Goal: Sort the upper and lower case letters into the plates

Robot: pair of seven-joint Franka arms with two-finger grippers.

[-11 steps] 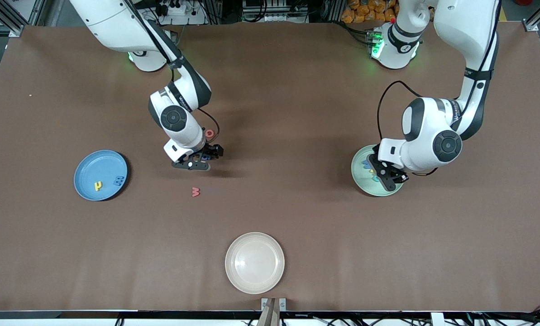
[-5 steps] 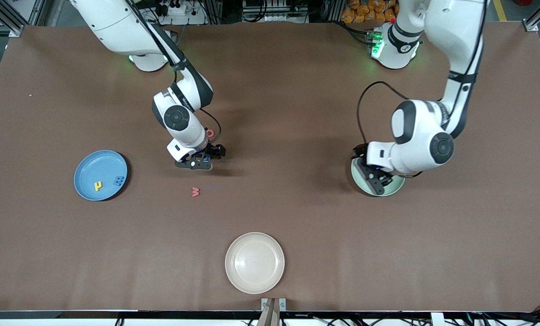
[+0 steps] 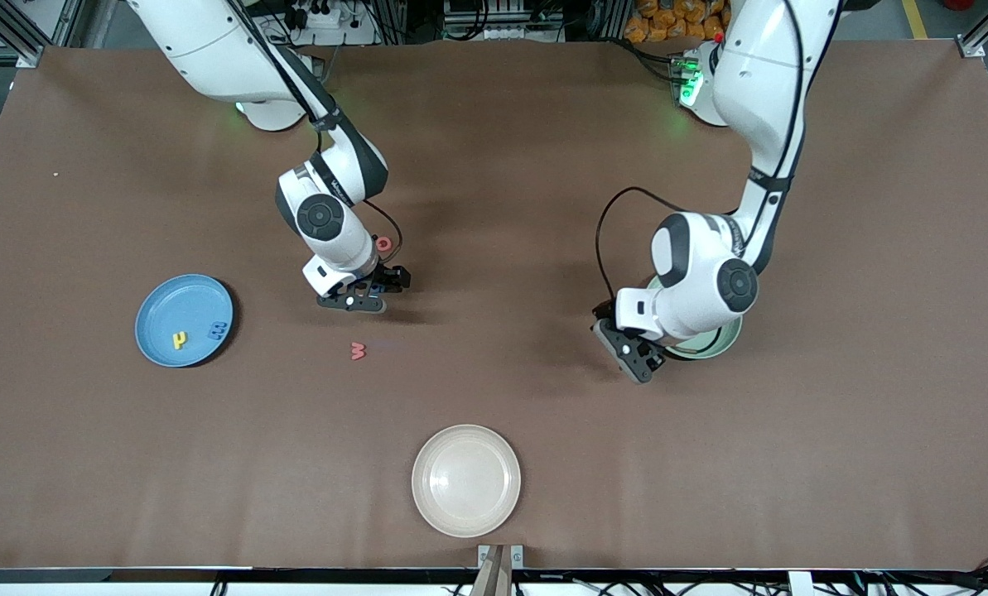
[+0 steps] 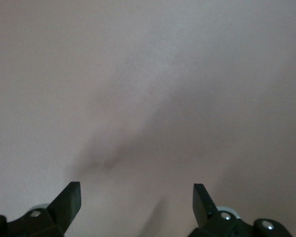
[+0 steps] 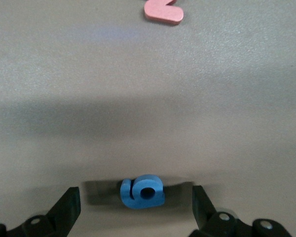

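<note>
Straddling the blue letter point(image 5: 142, 192), the right gripper point(image 5: 135, 205) gapes wide.

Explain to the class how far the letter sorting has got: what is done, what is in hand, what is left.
Done: a yellow letter and a blue letter lie in the light blue plate.

In hand: the right gripper is low over a small blue letter, fingers open on either side of it, not gripping. The left gripper is open and empty beside the mint green plate.

Left: that blue letter, the red ring letter and the red letter on the table.

Blue letter point(image 5: 142, 192), red letter point(image 3: 358, 351), light blue plate point(image 3: 162, 302).
</note>
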